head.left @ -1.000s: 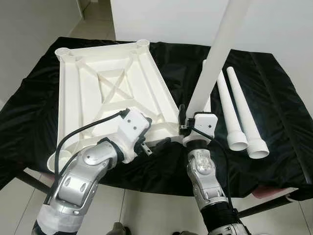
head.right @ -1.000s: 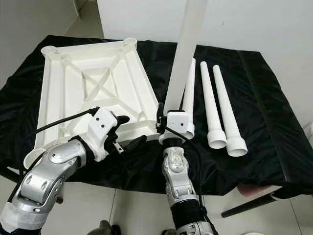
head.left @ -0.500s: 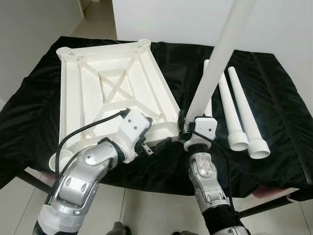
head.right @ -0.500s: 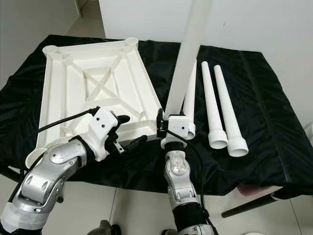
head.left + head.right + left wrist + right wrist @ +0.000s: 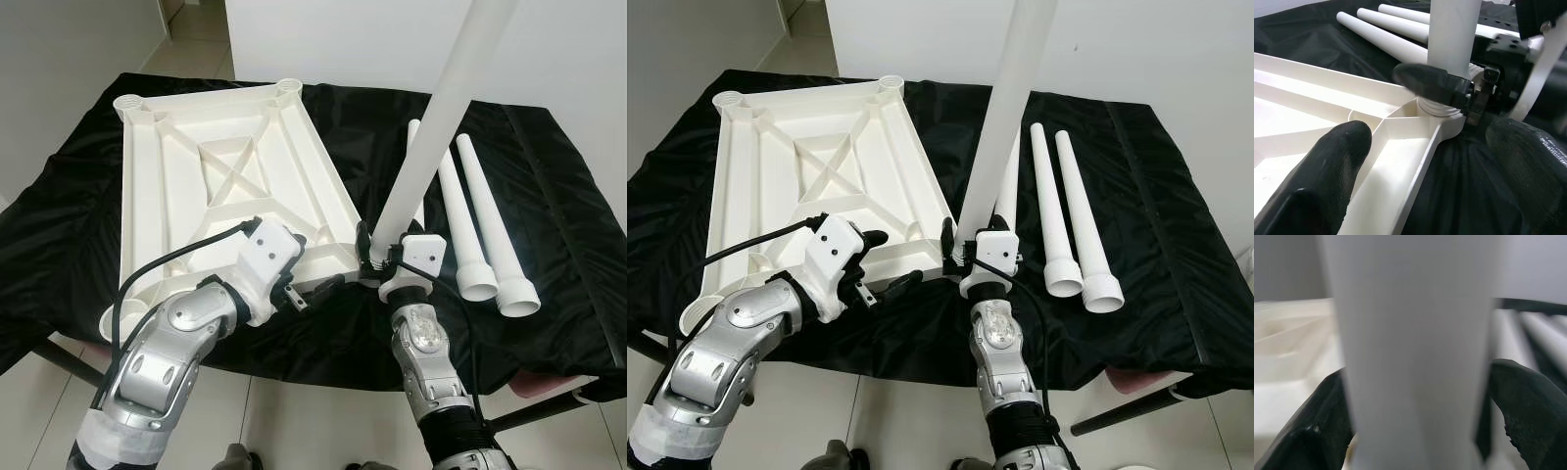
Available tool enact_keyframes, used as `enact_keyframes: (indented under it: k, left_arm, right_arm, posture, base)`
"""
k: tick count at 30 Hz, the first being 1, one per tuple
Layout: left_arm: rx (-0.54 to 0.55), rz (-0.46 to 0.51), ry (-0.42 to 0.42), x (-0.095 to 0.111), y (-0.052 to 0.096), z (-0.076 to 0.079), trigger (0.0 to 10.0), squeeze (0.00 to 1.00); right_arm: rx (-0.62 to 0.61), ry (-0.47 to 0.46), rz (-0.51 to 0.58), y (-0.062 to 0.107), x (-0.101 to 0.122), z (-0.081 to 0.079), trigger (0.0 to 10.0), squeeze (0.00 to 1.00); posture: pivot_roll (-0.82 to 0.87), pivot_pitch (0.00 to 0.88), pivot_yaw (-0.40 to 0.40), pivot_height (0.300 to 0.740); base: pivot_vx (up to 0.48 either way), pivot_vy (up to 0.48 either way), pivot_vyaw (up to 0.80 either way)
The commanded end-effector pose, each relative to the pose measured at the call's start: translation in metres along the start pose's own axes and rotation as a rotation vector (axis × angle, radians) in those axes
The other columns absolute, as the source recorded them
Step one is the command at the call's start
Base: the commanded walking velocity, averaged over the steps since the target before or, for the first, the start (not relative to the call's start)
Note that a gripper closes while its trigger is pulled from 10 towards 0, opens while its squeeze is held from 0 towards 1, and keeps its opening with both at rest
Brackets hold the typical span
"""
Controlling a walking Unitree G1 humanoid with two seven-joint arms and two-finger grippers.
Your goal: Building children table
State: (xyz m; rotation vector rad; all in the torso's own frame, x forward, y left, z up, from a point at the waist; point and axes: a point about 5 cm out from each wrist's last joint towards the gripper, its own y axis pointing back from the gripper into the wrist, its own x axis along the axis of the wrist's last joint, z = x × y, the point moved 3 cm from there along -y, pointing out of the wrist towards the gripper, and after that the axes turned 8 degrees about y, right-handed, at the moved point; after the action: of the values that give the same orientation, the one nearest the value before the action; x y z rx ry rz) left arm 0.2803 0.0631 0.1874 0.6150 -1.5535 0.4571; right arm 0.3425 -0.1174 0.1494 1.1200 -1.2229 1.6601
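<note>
A white tabletop (image 5: pixel 225 186) lies upside down on the black-draped table (image 5: pixel 78 245). A white leg (image 5: pixel 431 127) stands nearly upright with its foot in the near right corner socket (image 5: pixel 1442 105). My right gripper (image 5: pixel 377 257) is open around this leg just above the socket, with fingers (image 5: pixel 1528 406) on both sides. My left gripper (image 5: pixel 315 262) is open beside it. One finger (image 5: pixel 1327 171) is over the tabletop's inside and the other is outside the rim. Three loose legs (image 5: pixel 490 225) lie side by side to the right.
The black cloth hangs over the table's near edge (image 5: pixel 323 362). A white wall (image 5: pixel 323 39) stands behind the table. Tiled floor (image 5: pixel 294 421) shows below. A dark frame bar (image 5: pixel 1117 409) juts out under the table's right corner.
My right wrist has shifted a little to the right, and the leg leans slightly more rightward at its top. The left arm has not moved.
</note>
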Motion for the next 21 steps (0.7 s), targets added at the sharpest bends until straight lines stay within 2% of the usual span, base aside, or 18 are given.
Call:
enact_keyframes:
  k: [1, 6, 11, 13, 16, 21]
  left_arm:
    - [0.021, -0.004, -0.012, -0.002, -0.002, 0.001, 10.0, 0.00]
    - [0.014, -0.006, -0.011, -0.003, -0.003, 0.003, 10.0, 0.00]
    - [0.008, -0.004, -0.013, -0.002, -0.005, 0.003, 10.0, 0.00]
    - [0.008, -0.004, -0.013, -0.002, -0.005, 0.003, 10.0, 0.00]
    - [0.009, -0.003, -0.014, -0.001, -0.006, 0.002, 10.0, 0.00]
    - [0.007, -0.003, -0.014, -0.001, -0.006, 0.002, 10.0, 0.00]
  right_arm:
    - [0.107, -0.050, 0.000, -0.002, 0.000, -0.003, 10.0, 0.00]
    - [0.189, -0.030, 0.004, -0.006, 0.003, 0.002, 10.0, 0.00]
    - [0.331, 0.008, 0.015, -0.015, 0.009, 0.012, 10.0, 0.00]
    - [0.331, 0.008, 0.015, -0.015, 0.009, 0.012, 10.0, 0.00]
    - [0.425, 0.013, 0.013, -0.019, 0.011, 0.015, 10.0, 0.00]
    - [0.493, 0.017, 0.001, -0.021, 0.012, 0.016, 10.0, 0.00]
  posture:
    - [-0.08, 0.092, 0.022, 0.740]
    - [-0.08, 0.098, 0.025, 0.740]
    - [-0.08, 0.102, 0.028, 0.740]
    - [-0.08, 0.102, 0.028, 0.740]
    - [-0.08, 0.104, 0.028, 0.740]
    - [-0.08, 0.105, 0.029, 0.740]
  base:
    - [0.000, 0.000, 0.00]
    - [0.000, 0.000, 0.00]
    - [0.000, 0.000, 0.00]
    - [0.000, 0.000, 0.00]
    - [0.000, 0.000, 0.00]
    - [0.000, 0.000, 0.00]
